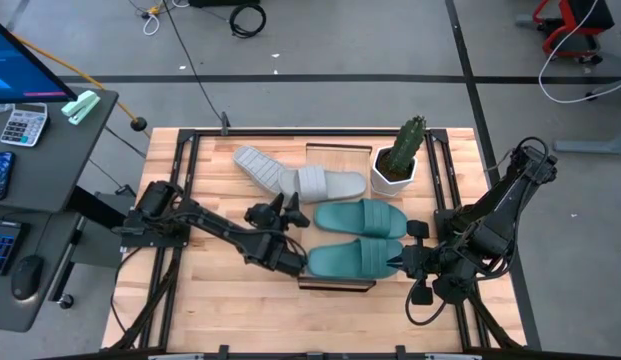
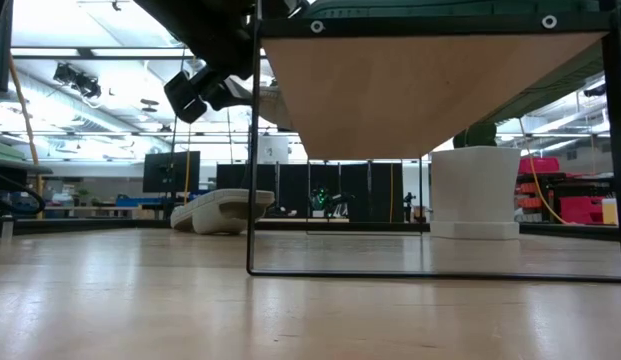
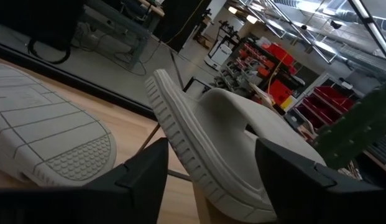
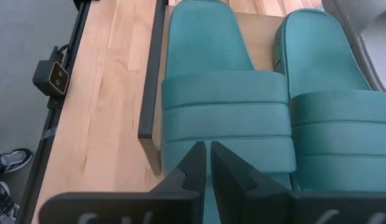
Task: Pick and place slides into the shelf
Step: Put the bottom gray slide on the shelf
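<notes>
The left pincer (image 1: pixel 290 212) is spread wide by the grey slide (image 1: pixel 328 183). The right pincer (image 4: pixel 208 163) is pressed together. The slide looks soft and light; its edge is probably best to grab.

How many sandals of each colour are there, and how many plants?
Teal-green slides: 2
Light grey slides: 2
Potted cactus: 1
Total: 5

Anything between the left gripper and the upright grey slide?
Nothing visible. The left gripper is open right beside the grey slide on the shelf; the left wrist view shows only that slide's edge between its fingers.
</notes>
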{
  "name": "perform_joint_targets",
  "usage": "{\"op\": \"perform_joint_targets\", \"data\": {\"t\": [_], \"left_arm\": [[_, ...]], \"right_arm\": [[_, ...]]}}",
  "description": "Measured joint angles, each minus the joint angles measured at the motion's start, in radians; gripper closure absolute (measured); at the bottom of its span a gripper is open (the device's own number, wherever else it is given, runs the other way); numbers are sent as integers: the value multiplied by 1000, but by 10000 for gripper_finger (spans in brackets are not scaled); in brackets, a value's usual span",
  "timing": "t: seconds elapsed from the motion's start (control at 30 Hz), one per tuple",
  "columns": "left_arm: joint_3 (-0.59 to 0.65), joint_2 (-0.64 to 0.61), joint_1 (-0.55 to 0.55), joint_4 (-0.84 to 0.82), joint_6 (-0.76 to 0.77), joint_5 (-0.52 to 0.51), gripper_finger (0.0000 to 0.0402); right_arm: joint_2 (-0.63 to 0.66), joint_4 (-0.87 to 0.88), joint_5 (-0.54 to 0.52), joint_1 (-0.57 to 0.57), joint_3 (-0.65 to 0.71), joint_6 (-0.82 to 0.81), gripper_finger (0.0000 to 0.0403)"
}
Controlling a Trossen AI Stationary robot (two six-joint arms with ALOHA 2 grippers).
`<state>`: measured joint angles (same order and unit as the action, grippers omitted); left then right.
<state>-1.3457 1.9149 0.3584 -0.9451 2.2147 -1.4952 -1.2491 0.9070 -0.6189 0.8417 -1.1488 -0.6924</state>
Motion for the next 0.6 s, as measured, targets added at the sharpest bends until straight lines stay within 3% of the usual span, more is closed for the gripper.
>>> {"op": "perform_joint_targets", "data": {"t": [0.27, 0.6], "left_arm": [[0, 0, 34, 27, 16, 0, 114], [-10, 0, 50, 34, 18, -1, 112]], "right_arm": [[0, 0, 0, 0, 0, 7, 373], [0, 0, 0, 0, 0, 8, 373]]}}
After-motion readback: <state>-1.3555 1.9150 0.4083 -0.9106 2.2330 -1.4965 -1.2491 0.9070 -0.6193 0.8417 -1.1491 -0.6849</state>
